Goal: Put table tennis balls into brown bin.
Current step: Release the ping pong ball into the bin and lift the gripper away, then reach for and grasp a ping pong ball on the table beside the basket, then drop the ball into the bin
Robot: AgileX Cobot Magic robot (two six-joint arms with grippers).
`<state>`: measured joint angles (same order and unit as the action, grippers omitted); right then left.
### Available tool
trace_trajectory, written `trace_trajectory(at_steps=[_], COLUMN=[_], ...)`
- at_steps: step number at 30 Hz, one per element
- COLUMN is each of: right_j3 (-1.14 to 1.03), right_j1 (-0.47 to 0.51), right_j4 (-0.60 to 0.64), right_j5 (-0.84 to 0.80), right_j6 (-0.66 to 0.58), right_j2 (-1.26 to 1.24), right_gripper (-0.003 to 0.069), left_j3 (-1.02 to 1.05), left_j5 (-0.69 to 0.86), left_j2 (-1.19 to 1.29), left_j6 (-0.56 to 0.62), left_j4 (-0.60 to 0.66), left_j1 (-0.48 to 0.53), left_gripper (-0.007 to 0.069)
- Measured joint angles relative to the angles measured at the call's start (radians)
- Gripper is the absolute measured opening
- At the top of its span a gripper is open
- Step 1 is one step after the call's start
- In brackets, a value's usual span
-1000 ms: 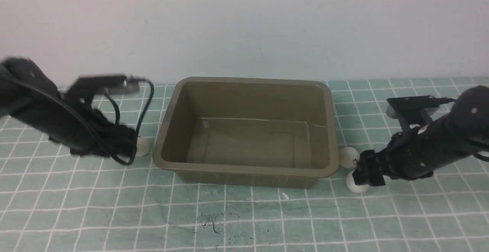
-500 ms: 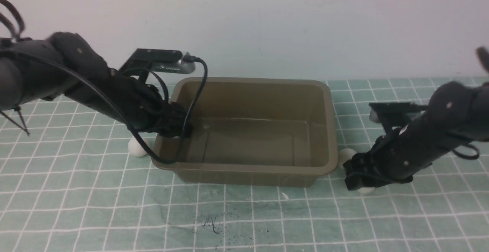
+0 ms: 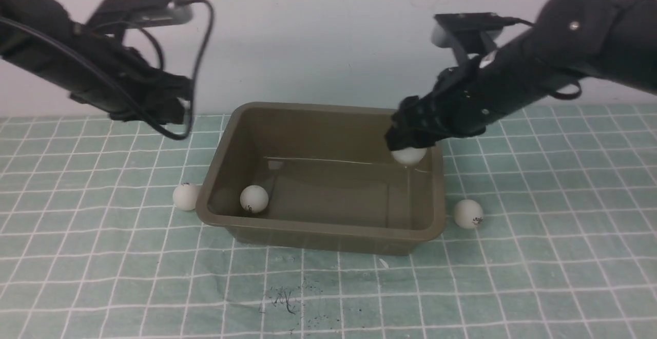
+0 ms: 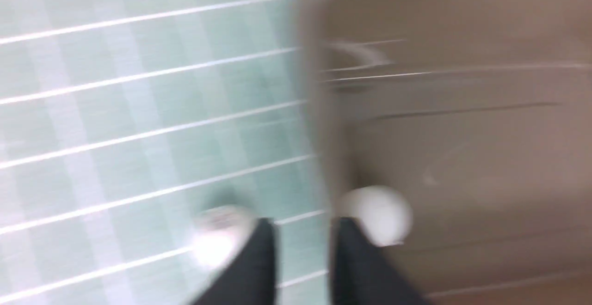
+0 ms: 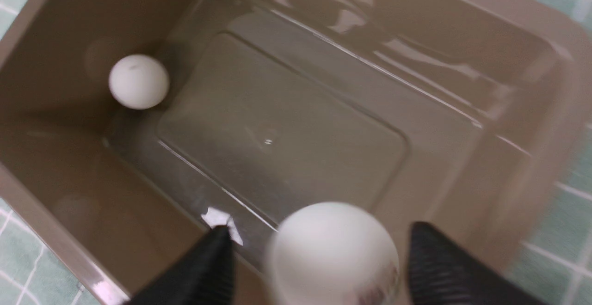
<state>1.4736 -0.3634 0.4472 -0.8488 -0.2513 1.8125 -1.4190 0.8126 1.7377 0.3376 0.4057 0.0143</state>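
Observation:
The brown bin [image 3: 328, 233] stands mid-table. One table tennis ball [image 3: 254, 199] lies inside it at the near left corner, also seen as the ball in the bin [image 5: 138, 82]. Another ball [image 3: 185, 196] rests on the mat against the bin's left wall, and a third ball [image 3: 468, 213] lies right of the bin. My right gripper [image 3: 405, 136] hangs over the bin's right side, open, with a ball [image 5: 333, 254] loose between its spread fingers. My left gripper [image 3: 174, 108] is raised left of the bin, its fingers close together and empty.
A green mat with a white grid [image 3: 102, 277] covers the table, and a pale wall stands right behind the bin. Dark scribbles [image 3: 287, 300] mark the mat in front of the bin. The left wrist view is blurred.
My left arm rose out of the bin to the upper left, leaving a ball inside. My right arm carried a ball from the mat up over the bin's right side.

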Motion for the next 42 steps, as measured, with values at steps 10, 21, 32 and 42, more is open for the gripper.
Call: trace_trajectory(at_steps=[10,21,32,42], right_j3=[0.099,-0.162,-0.283,-0.283], right_j1=[0.096,0.304,0.226,0.178], right_j4=[-0.417,-0.294,-0.009,0.000], right_j5=[-0.239,-0.211,0.124,0.199], right_j6=[0.196,0.207,-0.006,-0.022], right_j2=[-0.128,-0.200,-0.008,0.142], right_gripper=[0.0449,0.0331,0.0491,0.0369], left_j3=[0.000,-0.018,-0.241,-0.249], left_j5=[-0.025,-0.060,0.150,0.166], left_j2=[0.210,0.346,0.184,0.281], left_j6=[0.072,0.081,0.030,0.149], left_j4=[0.002,-0.002,0.008,0.090], left_j1=[0.026,-0.012,-0.036,-0.212], left_gripper=[0.0276,0.0358,0.0355,0.0399])
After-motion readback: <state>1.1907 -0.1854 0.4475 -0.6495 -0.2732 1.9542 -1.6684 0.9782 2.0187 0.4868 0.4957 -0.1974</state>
